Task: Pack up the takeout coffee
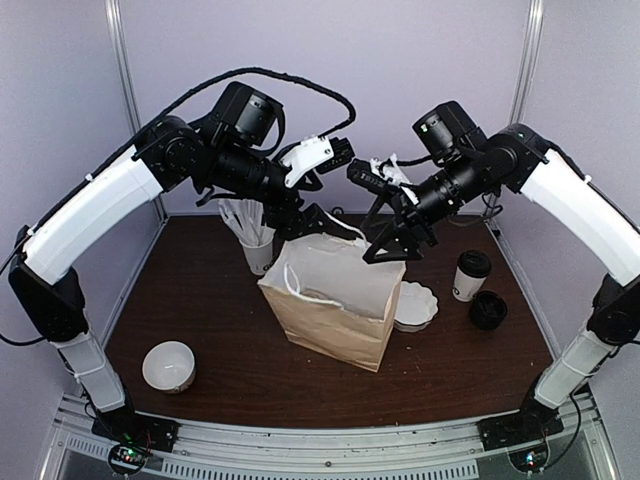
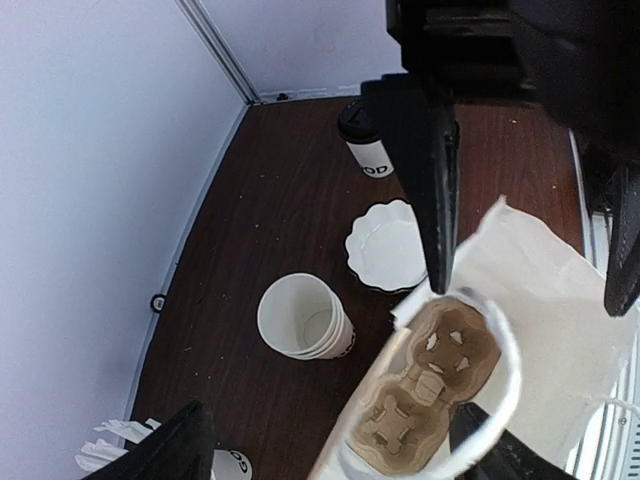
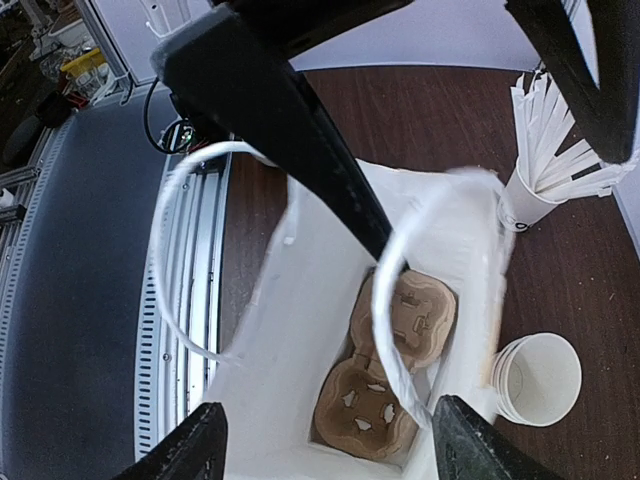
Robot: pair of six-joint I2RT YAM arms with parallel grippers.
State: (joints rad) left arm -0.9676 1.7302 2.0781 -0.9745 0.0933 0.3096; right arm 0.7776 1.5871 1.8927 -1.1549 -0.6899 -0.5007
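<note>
The takeout coffee (image 1: pixel 470 275), a white cup with a black lid, stands right of the brown paper bag (image 1: pixel 335 305), apart from both grippers. It also shows in the left wrist view (image 2: pixel 368 140). My left gripper (image 1: pixel 312 222) is open over the bag's back left rim. My right gripper (image 1: pixel 392 245) is open over its back right rim. In the left wrist view my left gripper (image 2: pixel 330 450) straddles the bag mouth (image 2: pixel 540 300). In the right wrist view my right gripper (image 3: pixel 330 445) does the same. A brown cardboard cup carrier (image 3: pixel 385 385) lies at the bag's bottom (image 2: pixel 430 385).
A stack of black lids (image 1: pixel 488 310) and a white scalloped dish (image 1: pixel 415 305) lie right of the bag. A cup of white stirrers (image 1: pixel 255 240) stands behind it. A stack of lidless cups (image 2: pixel 303 318) is near there. A white cup (image 1: pixel 168 365) sits front left.
</note>
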